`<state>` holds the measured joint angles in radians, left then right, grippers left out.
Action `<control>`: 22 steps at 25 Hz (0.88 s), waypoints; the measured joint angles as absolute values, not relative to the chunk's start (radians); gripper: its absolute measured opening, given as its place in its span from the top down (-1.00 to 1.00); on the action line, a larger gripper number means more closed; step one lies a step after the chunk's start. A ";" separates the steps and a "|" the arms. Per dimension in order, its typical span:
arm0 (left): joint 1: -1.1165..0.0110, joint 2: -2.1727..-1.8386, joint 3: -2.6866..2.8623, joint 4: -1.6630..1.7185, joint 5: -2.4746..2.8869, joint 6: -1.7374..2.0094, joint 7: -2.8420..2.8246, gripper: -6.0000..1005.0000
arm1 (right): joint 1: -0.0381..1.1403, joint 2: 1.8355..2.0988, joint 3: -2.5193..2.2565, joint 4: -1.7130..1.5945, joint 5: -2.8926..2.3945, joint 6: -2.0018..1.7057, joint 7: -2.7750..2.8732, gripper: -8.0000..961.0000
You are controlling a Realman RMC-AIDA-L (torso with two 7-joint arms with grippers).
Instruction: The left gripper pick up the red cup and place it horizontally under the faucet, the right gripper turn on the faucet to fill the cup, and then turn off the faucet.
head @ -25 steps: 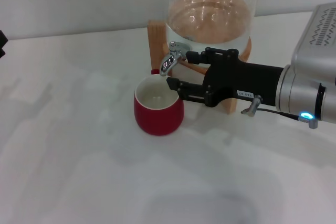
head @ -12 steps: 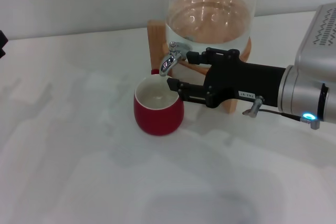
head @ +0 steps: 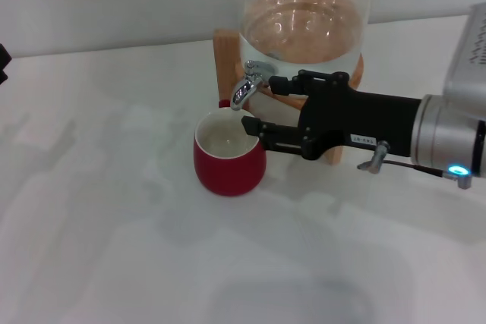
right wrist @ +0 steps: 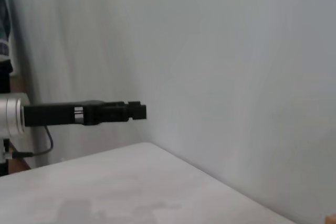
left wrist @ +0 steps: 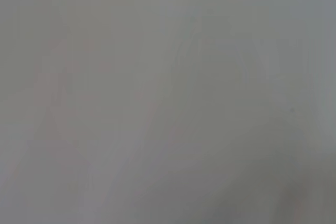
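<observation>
Red cup [head: 228, 155] under faucet [head: 249, 83]; right tool [head: 259, 102] spread open beside it, head view only.

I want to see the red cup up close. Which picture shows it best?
The head view. There the whole red cup stands upright on the table under the faucet, with the right gripper open beside it. The left wrist view is just grey, and the right wrist view shows a wall and an arm, no cup.
</observation>
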<state>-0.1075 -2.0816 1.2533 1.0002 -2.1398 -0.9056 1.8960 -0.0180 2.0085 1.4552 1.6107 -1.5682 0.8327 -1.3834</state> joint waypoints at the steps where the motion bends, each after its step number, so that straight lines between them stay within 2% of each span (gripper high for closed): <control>1: -0.108 -2.082 1.253 1.000 -2.140 -0.906 1.896 -0.75 | -0.029 2.008 1.464 1.623 -1.568 0.841 -1.383 -0.51; 12: -0.113 -2.080 1.253 0.999 -2.140 -0.905 1.896 -0.75 | -0.123 2.011 1.712 1.667 -1.531 0.945 -1.378 -0.51; 17: -0.106 -2.080 1.253 1.000 -2.140 -0.906 1.891 -0.75 | -0.121 2.012 1.856 1.632 -1.507 0.995 -1.376 -0.51; 22: -0.083 -2.080 1.256 1.011 -2.108 -0.948 1.880 -0.75 | -0.061 2.009 1.999 1.543 -1.504 1.056 -1.374 -0.51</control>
<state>-0.0826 -2.0799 1.2562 1.0107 -2.1077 -0.9476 1.8796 -0.0614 2.0092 1.9990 1.5435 -1.5035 1.0560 -1.3736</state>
